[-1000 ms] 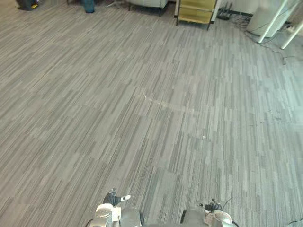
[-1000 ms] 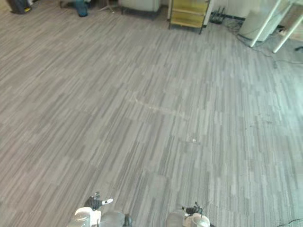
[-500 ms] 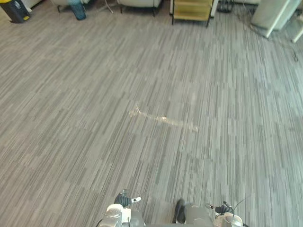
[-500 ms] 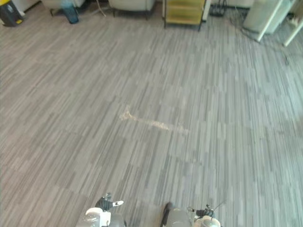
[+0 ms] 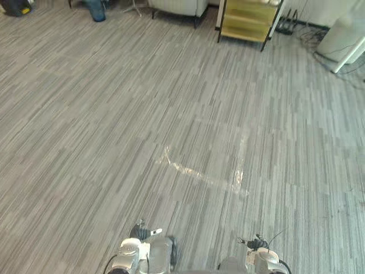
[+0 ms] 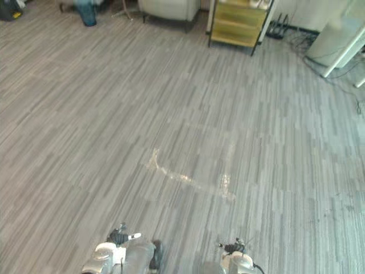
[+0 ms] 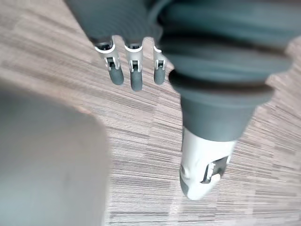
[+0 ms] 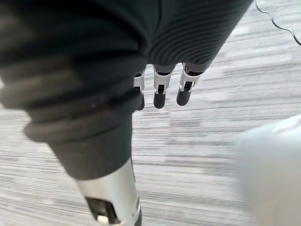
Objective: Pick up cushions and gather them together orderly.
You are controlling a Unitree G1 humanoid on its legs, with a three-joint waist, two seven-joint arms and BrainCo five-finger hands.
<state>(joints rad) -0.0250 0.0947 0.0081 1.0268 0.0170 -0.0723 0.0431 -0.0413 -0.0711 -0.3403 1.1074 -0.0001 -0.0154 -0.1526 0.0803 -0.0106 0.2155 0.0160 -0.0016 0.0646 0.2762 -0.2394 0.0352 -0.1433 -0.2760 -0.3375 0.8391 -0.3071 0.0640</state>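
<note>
Both head views look down from high at the grey carpet floor (image 5: 171, 114) and face forward, to a yellow shelf (image 5: 248, 21) at the far side. They share nearly all of this ground, a little shifted sideways. Each wrist view looks from very near along its own hand, the left hand (image 7: 135, 75) and the right hand (image 8: 159, 94), to the carpet just beyond it.
</note>
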